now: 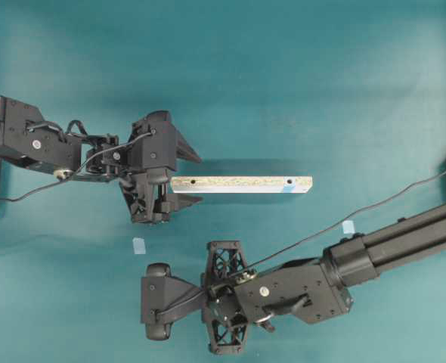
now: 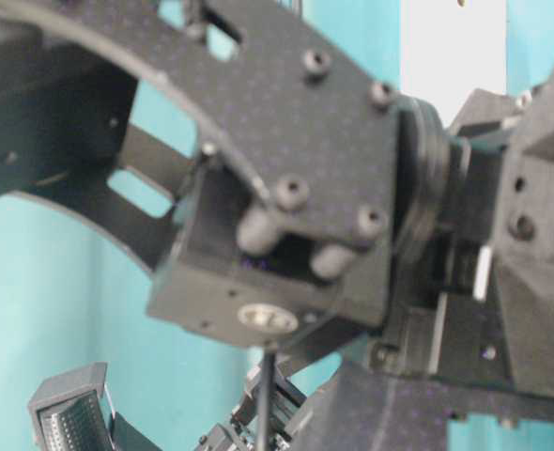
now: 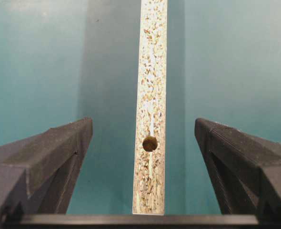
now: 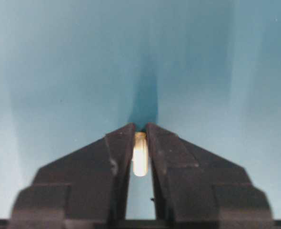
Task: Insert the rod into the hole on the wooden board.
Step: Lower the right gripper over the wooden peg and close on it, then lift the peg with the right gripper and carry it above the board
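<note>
right gripper [image 4: 140,143]: jaws nearly together around the rod [image 4: 140,160], both fingers pressed to its sides; grip on the peg, seen in the right wrist view. In the overhead view the gripper [image 1: 156,301] sits low and left of centre, pointing left, its fingertips hidden under its own body.
rod: small pale cream peg, standing lengthwise between the right fingers, tip near the fingertip ends, teal surface right behind it. Not visible in the overhead view.
left gripper [image 3: 143,157]: jaws spread wide, nothing gripped; one finger on each side of the wooden board [image 3: 151,95], neither touching it. Overhead it [image 1: 187,180] is left of centre, pointing right, with the board's left end between its fingertips.
wooden board: long narrow speckled strip, lying flat on the table [image 1: 283,76], running left to right in the middle of the overhead view [image 1: 242,184].
plain dark hole [image 3: 150,143]: near the board's left end, between the left fingers.
hole [image 1: 290,182]: near the board's right end, light-blue mark around it, well apart from the right gripper and the rod.
tape squares: two pale-blue ones on the table, one [image 1: 139,245] below the left gripper, one [image 1: 348,226] just above the right arm.
table-level view: mostly filled by blurred black arm parts; part of the wooden board shows at the top right.
</note>
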Tool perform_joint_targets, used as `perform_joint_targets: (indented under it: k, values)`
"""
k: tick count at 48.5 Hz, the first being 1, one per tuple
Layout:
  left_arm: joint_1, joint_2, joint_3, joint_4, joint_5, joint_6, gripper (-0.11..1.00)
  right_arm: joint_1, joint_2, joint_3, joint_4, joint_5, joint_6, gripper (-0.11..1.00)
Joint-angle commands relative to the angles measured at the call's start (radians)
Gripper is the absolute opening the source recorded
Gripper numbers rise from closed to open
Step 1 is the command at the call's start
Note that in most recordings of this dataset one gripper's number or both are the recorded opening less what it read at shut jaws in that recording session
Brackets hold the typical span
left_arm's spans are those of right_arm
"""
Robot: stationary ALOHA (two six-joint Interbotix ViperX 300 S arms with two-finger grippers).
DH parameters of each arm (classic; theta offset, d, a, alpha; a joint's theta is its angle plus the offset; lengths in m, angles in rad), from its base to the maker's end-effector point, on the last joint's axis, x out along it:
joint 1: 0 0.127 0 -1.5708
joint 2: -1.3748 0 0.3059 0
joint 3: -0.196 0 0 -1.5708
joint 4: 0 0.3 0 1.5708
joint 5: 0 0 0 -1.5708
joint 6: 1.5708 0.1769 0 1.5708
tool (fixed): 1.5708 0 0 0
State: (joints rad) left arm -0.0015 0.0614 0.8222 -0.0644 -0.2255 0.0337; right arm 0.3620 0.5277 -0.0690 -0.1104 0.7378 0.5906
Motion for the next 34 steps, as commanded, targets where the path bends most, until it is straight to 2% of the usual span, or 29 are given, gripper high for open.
perform_joint_targets:
  k: [1,6,16,25,29,34]
  values:
    - [-0.003,-0.014,-0.008,0.002,-0.006,-0.002,0.99,0.003,-0.031,-0.023,-0.006,-0.009,-0.003,0.1]
    - [-0.005,-0.014,-0.006,0.002,-0.006,-0.002,0.99,0.003,-0.048,-0.023,-0.035,-0.009,-0.006,0.1]
    - [-0.005,-0.014,-0.008,0.002,-0.003,-0.002,0.99,0.003,-0.12,-0.018,-0.129,-0.005,-0.005,0.1]
    - [-0.005,-0.014,-0.008,0.002,0.0,-0.003,0.99,-0.003,-0.206,0.005,-0.14,0.002,0.002,0.1]
    - [-0.005,-0.014,-0.008,0.002,-0.002,-0.003,0.99,-0.011,-0.244,0.037,-0.14,-0.008,0.003,0.1]
    - [-0.005,-0.014,-0.006,0.002,-0.002,-0.003,0.99,-0.017,-0.285,0.091,-0.164,-0.06,0.0,0.1]
